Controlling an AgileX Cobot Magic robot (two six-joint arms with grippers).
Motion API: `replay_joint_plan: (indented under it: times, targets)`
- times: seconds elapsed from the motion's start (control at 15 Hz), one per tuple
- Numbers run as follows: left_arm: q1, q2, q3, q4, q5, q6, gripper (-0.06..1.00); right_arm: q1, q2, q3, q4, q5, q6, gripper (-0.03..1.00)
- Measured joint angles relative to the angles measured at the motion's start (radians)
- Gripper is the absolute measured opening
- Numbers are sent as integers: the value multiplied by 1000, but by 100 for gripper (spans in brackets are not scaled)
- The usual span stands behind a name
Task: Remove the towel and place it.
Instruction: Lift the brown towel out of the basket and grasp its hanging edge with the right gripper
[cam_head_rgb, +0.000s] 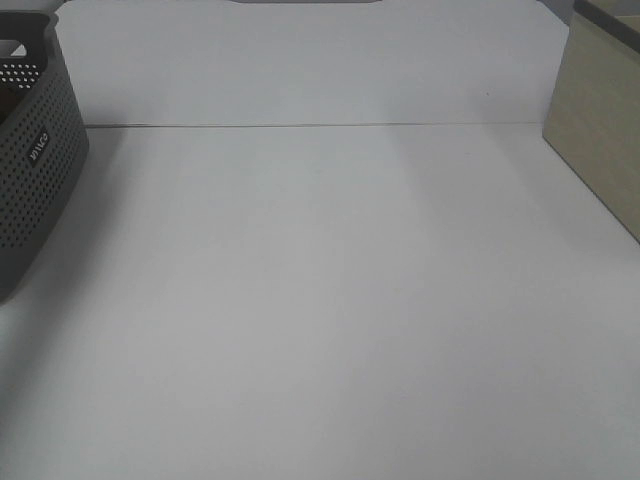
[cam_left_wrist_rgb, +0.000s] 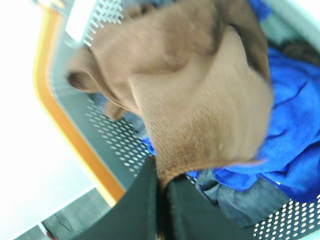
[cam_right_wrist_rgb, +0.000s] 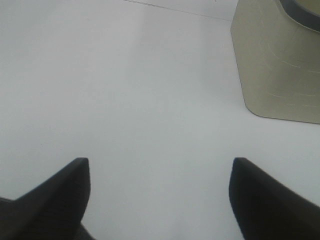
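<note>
- Left gripper (cam_left_wrist_rgb: 161, 182): the jaws are pressed together on a fold of the towel (cam_left_wrist_rgb: 200, 100), with only a thin strip of cloth between the two dark fingers (cam_left_wrist_rgb: 137, 205).
- Towel: brown terry cloth, bunched and creased, spreading out from the pinch point over the inside of the grey basket (cam_left_wrist_rgb: 115, 145). The left wrist view is blurred, so it is not possible to tell whether the towel's far folds touch the items beneath.
- Basket contents: a bright blue cloth (cam_left_wrist_rgb: 295, 125) and a grey-blue cloth (cam_left_wrist_rgb: 235, 202) lie beneath and beside the towel.
- Basket: perforated grey walls with an orange band (cam_left_wrist_rgb: 65, 125) along the rim in the left wrist view. In the exterior high view only part of it shows, at the far left edge of the white table (cam_head_rgb: 330, 300).
- Right gripper (cam_right_wrist_rgb: 160, 165): the jaws are spread wide and hold nothing. Bare table surface shows between the two fingertips.
- Beige box (cam_head_rgb: 600, 140): stands at the far right of the table, ahead of the right gripper and apart from it.
- Exterior high view: neither arm nor the towel shows in it.
</note>
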Motion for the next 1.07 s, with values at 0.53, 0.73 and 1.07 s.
replay_joint_plan:
  times: [0.53,0.73,1.07]
  targets:
    - [-363,-227,-107,132,-20,-120,0,0,0,0,36,0,0,75]
    - [-486,-228,-189,135,-56,-138,0,0,108,-15,124,-36,-72,75]
    - [-682,-220,-198,144,-202,-138,0,0,457,-22,589,-327,-611,75]
